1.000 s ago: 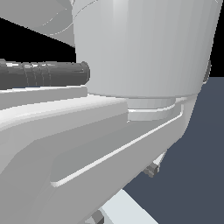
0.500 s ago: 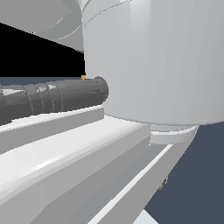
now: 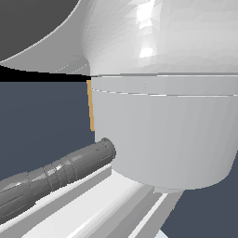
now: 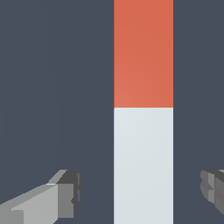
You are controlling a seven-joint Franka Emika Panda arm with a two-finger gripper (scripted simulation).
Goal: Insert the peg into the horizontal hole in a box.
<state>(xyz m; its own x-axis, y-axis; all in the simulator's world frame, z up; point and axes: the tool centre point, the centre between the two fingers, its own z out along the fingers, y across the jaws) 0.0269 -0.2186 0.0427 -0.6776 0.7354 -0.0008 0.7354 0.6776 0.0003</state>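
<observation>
In the wrist view the peg (image 4: 143, 109) lies on the dark floor, one half red-orange (image 4: 143, 52) and the other pale grey-white (image 4: 143, 166). My gripper (image 4: 142, 192) is open and straddles the white half, with a gap on each side between the peg and the fingers (image 4: 65, 197). The second finger (image 4: 213, 189) shows at the frame's edge. In the exterior view only a thin tan-orange sliver of the box (image 3: 90, 106) shows past the arm. The hole is hidden.
The arm's large white body (image 3: 162, 130) fills most of the exterior view. A dark grey ribbed cylinder (image 3: 56, 174) on the arm crosses that view's lower left. Dark floor surrounds the peg.
In the exterior view the arm's white body and dark cylinder have shifted downward, and more of the tan box sliver has come into sight behind the arm.
</observation>
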